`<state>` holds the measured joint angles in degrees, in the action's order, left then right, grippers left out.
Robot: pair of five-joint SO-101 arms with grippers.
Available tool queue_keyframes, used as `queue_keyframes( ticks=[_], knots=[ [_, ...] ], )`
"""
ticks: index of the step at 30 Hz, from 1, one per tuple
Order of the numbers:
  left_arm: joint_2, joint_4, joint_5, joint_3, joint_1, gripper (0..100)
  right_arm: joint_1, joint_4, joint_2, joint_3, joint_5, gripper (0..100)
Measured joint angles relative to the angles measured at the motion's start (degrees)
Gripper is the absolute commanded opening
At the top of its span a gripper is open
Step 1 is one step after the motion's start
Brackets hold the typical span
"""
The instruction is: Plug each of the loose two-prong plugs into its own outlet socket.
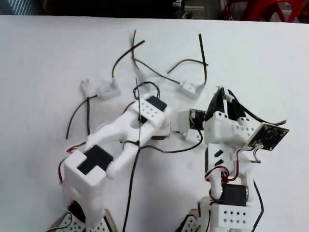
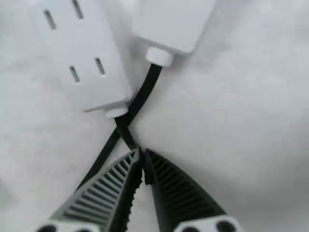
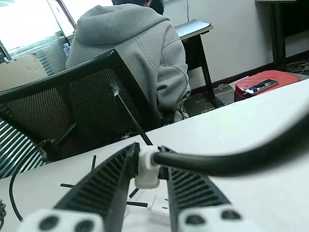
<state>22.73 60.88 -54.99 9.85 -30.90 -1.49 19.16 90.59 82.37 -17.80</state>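
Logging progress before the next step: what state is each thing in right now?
left gripper: shut on the black cord, low at the table.
outlet socket: lying flat, visible slots empty.
right gripper: shut on a white cord collar, raised above the table.
white connector: lying on the table, ungripped.

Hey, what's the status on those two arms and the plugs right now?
Left gripper shut on black cord beside outlet socket. Right gripper shut on white plug end, above the table. Second cord crosses at left fingers.
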Motion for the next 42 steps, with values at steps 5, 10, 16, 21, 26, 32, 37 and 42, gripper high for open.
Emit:
queue_keyframes(
  ticks=[5,10,16,21,26,32,37,42],
  knots=[
    [-0.09,1.41,0.00,0.00,-0.18,2,0.00,0.00,0.00,0.00,0.00,1.7],
    [-2.11,4.92,2.55,0.18,0.00,2,0.00,0.00,0.00,0.00,0.00,1.7],
    [-12.13,10.73,4.66,2.73,0.44,2,0.00,0.00,0.00,0.00,0.00,1.7],
    [-17.93,6.24,7.38,8.62,0.88,10,0.00,0.00,0.00,0.00,0.00,1.7],
    [-18.37,-5.80,15.74,13.71,1.49,27,0.00,0.00,0.00,0.00,0.00,1.7],
    [-18.37,-13.63,20.04,15.03,1.49,28,0.00,0.00,0.00,0.00,0.00,1.7],
    [-10.99,-12.04,18.64,8.26,1.49,28,0.00,0.00,0.00,0.00,0.00,1.7],
    [2.29,-3.16,18.46,-6.77,1.41,28,0.00,0.00,0.00,0.00,0.00,1.7]
  ],
)
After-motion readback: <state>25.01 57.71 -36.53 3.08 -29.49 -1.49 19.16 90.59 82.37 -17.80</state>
